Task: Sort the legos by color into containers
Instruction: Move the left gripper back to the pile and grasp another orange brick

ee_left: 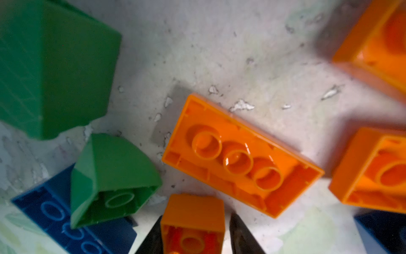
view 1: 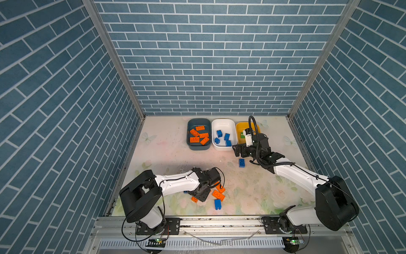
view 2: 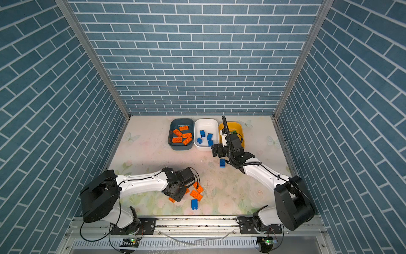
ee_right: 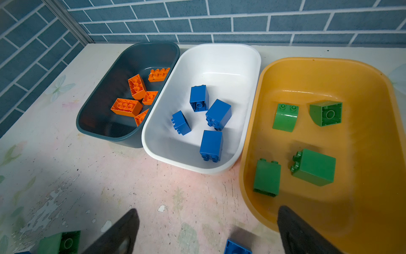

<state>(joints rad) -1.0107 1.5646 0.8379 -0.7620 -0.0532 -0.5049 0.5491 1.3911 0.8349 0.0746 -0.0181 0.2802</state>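
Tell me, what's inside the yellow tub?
Four green bricks lie inside the yellow tub, seen in the right wrist view. The right end effector hides the tub's near corner with one finger, so anything there cannot be seen.

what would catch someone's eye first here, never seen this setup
Three tubs in a row at the back of the table: the dark teal tub holds orange bricks, the white tub blue blocks, the yellow tub green blocks. Near the front, the left gripper is down among loose bricks, jaws flanking a small orange brick; the right gripper hangs open just before the tubs.
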